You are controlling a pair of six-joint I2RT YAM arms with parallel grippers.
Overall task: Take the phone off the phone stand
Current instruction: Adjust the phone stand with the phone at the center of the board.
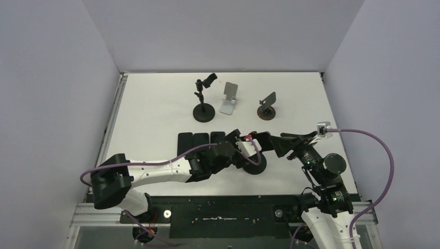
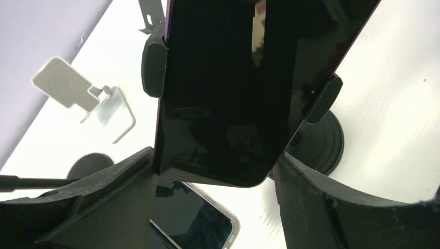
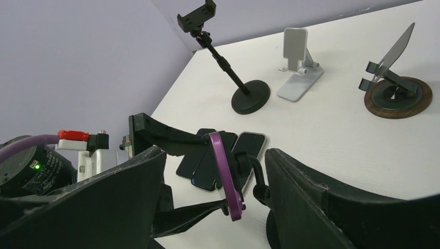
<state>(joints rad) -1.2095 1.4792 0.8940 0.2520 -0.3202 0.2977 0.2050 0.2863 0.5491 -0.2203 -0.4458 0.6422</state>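
Observation:
The phone, dark-screened in a purple case, is held sideways in the clamp of a black phone stand with a round base, low in the middle of the table. The stand's clamp pads press on both of its long edges. My left gripper is closed across the phone's left end, one finger at each corner. My right gripper is open, with its fingers wide on either side of the phone and the stand's neck. It touches neither.
Three dark phones lie flat side by side just left of the stand, under my left arm. At the back stand a tall black clamp stand, a white folding stand and a round wooden-based stand.

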